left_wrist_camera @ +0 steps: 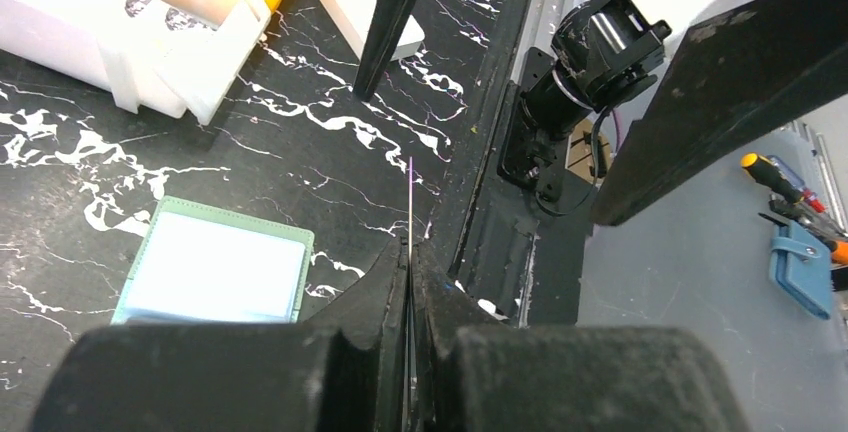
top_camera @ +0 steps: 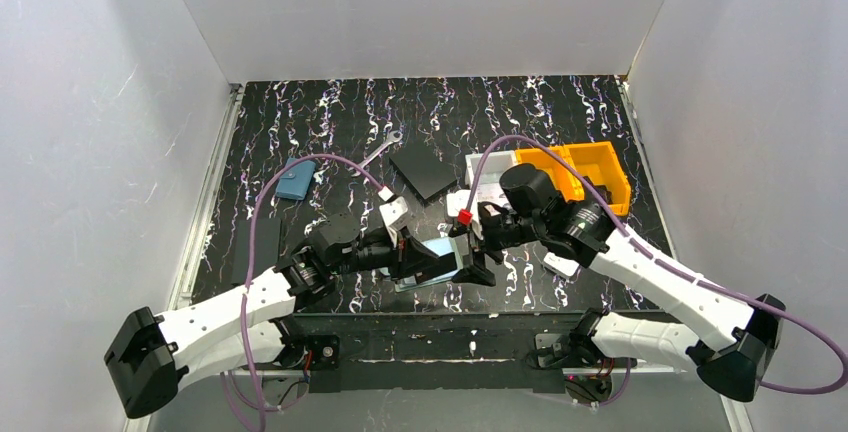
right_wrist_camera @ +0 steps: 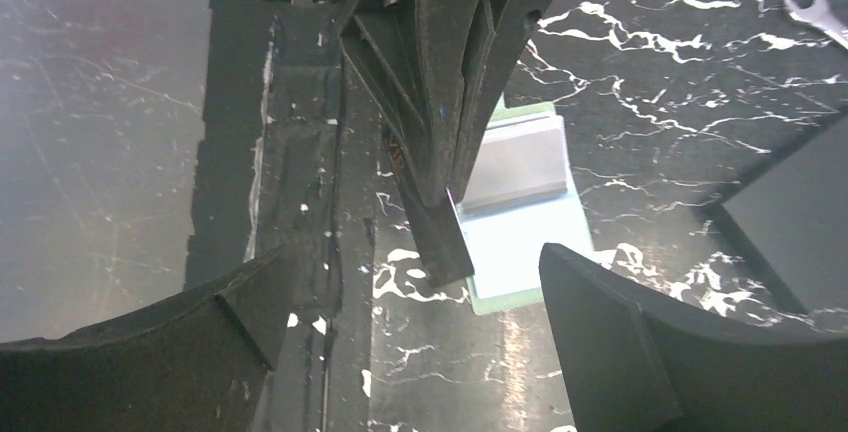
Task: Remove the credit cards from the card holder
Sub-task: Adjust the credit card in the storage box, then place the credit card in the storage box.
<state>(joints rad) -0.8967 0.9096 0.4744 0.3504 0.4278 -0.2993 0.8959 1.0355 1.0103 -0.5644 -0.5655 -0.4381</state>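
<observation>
Left arm [top_camera: 250, 297] reaching right, low over worktop [left_wrist_camera: 300, 122], left claw [left_wrist_camera: 410, 257] clamped on thin credit card [left_wrist_camera: 410, 202], right claw [right_wrist_camera: 420, 282] facing it, fingers wide apart, above open card holder [left_wrist_camera: 215, 267]

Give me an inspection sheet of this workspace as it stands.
Surface: black table with white veining.
Job's things: card holder lies open and flat; one card is out of it, seen edge-on, colour unclear.
Clutter: blue pouch, wrench, black plate, orange bins.
Grippers: left gripper shut on the card; right gripper open, facing the left one.
Cables: purple cable looped along each arm, away from the fingers.
Surroundings: white walls on three sides.
</observation>
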